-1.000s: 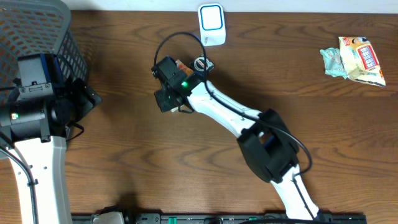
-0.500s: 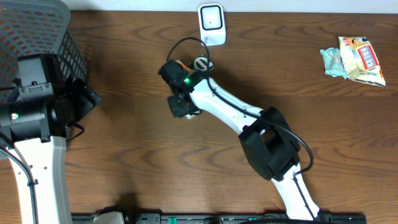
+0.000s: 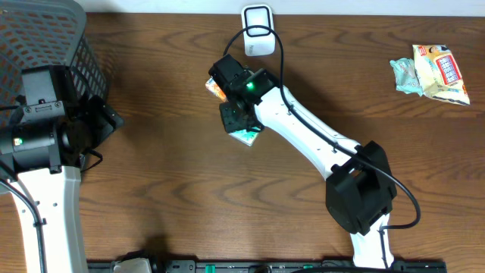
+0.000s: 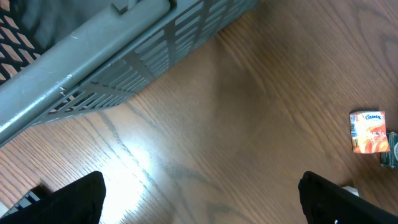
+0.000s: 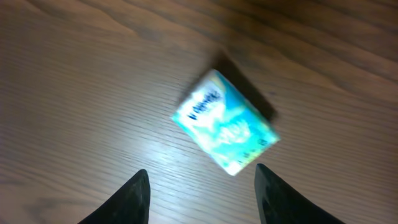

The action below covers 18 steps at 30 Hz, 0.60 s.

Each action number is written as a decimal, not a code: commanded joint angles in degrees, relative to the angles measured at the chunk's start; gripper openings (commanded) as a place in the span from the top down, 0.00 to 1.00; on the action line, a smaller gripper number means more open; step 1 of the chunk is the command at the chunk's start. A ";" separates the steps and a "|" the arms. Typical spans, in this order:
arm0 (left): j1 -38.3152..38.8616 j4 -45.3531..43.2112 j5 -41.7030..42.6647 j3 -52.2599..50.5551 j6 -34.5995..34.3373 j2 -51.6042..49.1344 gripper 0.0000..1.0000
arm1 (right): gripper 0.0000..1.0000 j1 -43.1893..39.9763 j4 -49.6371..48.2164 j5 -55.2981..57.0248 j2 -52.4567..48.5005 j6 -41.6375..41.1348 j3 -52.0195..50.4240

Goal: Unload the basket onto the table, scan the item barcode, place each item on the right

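Looking down the right gripper first, I see its two dark fingers spread apart with nothing pinched between them. Just beyond the tips is the teal tissue packet, turned corner-on to me and blurred. It is clear of both fingers. A dark shadow hugs its upper right edge, so I cannot tell whether it lies flat on the wood or sits just off it.

From overhead, that packet pokes out from under the lower edge of the gripper, on the brown table near the middle. An orange tissue packet shows just beside the wrist on the far left side, partly hidden by it. The white scanner stands at the back edge of the table, near the wrist but apart from both packets, with the arm's black cable looping in front of it. The right arm stretches in from the front right corner.

Well off to the right lie a couple of crumpled snack bags. On the other side, the left gripper hangs with its fingers as wide as they go and holds nothing. The grey mesh basket lies just ahead of it at the table's left end.
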<state>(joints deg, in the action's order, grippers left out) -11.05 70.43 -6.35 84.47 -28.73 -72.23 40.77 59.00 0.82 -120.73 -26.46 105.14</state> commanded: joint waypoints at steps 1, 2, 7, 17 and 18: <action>-0.20 0.07 -0.15 0.13 -0.52 0.00 0.02 | 0.53 1.57 -1.11 -2.05 -1.09 -4.11 -0.04; -0.20 0.07 -0.15 0.13 -0.52 0.00 0.03 | 0.55 1.97 -1.79 -2.03 -1.33 -4.98 -0.04; -0.20 0.07 -0.15 0.13 -0.52 0.00 0.02 | 0.60 3.61 -6.71 -0.48 -3.87 -10.67 -0.07; -0.20 0.07 -0.15 0.13 -0.52 0.00 0.02 | 0.55 4.07 -11.67 13.51 -9.77 -11.30 -0.07; -0.20 0.07 -0.15 0.13 -0.52 0.00 0.02 | 0.55 4.07 -11.67 12.52 -10.38 -11.28 -0.07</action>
<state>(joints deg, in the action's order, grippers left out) -11.05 70.43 -6.33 84.47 -28.73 -72.23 44.86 47.53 10.07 -129.23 -36.58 105.14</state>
